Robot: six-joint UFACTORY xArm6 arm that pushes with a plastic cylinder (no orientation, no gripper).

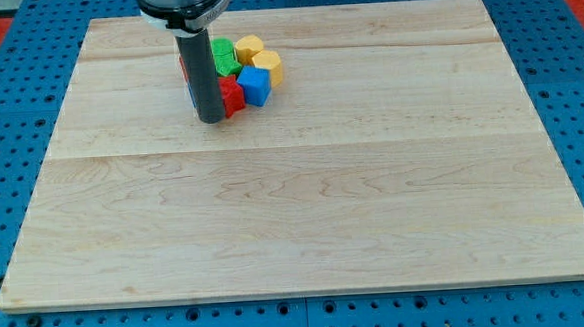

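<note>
Several blocks are clustered at upper centre: red block (231, 95) is touched by my tip (211, 120) from the left; blue (255, 84), green (224, 57), yellow (259, 57) lie beyond. No claw is fitted.

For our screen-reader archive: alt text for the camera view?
My tip rests against a red block in a tight cluster with blue, green and yellow blocks, near the top of a wooden board.
</note>
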